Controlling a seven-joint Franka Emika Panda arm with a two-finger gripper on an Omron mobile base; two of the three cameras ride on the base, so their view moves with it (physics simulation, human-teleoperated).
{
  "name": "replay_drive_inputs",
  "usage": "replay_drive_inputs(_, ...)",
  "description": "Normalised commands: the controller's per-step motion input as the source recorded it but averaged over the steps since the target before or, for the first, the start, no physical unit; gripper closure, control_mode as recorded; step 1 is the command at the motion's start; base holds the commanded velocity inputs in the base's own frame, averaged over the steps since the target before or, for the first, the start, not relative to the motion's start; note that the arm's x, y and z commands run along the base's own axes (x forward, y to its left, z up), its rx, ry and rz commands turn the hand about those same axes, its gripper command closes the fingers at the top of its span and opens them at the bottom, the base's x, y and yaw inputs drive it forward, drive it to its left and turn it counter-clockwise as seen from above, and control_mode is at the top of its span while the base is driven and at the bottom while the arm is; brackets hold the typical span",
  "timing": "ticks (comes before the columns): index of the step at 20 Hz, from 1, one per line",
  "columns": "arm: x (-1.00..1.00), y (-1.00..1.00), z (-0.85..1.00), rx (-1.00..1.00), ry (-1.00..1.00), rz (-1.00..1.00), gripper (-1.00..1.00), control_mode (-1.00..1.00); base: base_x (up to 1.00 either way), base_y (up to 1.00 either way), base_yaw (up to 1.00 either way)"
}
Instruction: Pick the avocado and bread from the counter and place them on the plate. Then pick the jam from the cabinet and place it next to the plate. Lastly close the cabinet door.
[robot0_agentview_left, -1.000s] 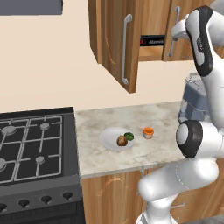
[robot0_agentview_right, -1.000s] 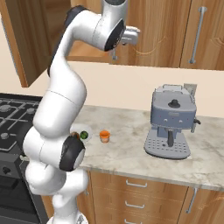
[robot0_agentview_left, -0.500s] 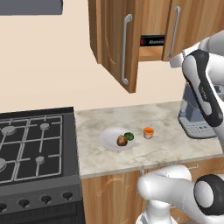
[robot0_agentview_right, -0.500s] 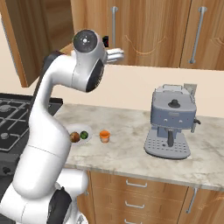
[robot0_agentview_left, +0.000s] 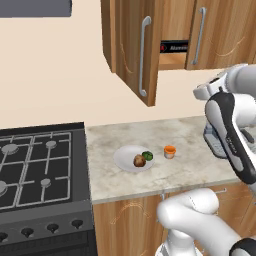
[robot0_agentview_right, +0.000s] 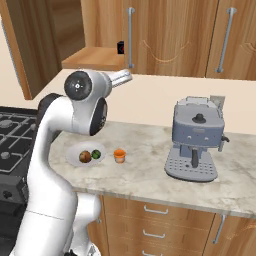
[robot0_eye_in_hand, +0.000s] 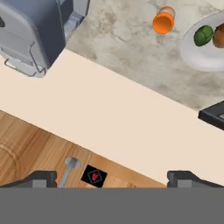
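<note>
The white plate (robot0_agentview_left: 125, 159) lies on the marbled counter (robot0_agentview_left: 185, 135) with the brown bread (robot0_agentview_left: 139, 160) and the dark green avocado (robot0_agentview_left: 147, 156) on it. The orange jam (robot0_agentview_left: 170, 152) stands just right of the plate. Seen from the right, plate (robot0_agentview_right: 75, 152), bread (robot0_agentview_right: 85, 156), avocado (robot0_agentview_right: 96, 154) and jam (robot0_agentview_right: 119, 156) sit in a row. The cabinet door (robot0_agentview_left: 131, 50) hangs open. My gripper (robot0_eye_in_hand: 114, 178) is open and empty, high above the counter by the cabinet's underside. Below it are the jam (robot0_eye_in_hand: 164, 21), avocado (robot0_eye_in_hand: 203, 35) and bread (robot0_eye_in_hand: 218, 36).
A black-and-red box (robot0_agentview_left: 175, 47) lies on the cabinet shelf. A grey coffee machine (robot0_agentview_right: 196, 137) stands on the counter to the right. The black gas stove (robot0_agentview_left: 40, 160) lies left of the plate. Silver bar handles (robot0_agentview_right: 130, 36) run down the closed doors.
The arm has folded and its hand has sunk lower and leftward from in front of the cabinet shelf. Plate, food and jam have stayed in place.
</note>
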Motion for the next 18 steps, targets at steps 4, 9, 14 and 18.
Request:
replay_drive_inputs(4,-0.60,0.32,0.00,-0.17,0.00,0.05,-1.00,-1.00,0.00,0.00,0.00)
replay_drive_inputs(9,-0.62,0.34,0.00,-0.19,0.01,0.01,-1.00,-1.00,0.00,0.00,0.00)
replay_drive_inputs(14,-0.72,0.32,0.01,-0.18,0.00,0.00,-1.00,-1.00,0.00,0.00,0.00)
replay_drive_inputs(18,-0.76,0.31,0.14,-0.18,0.00,0.00,-1.00,-1.00,0.00,0.00,0.00)
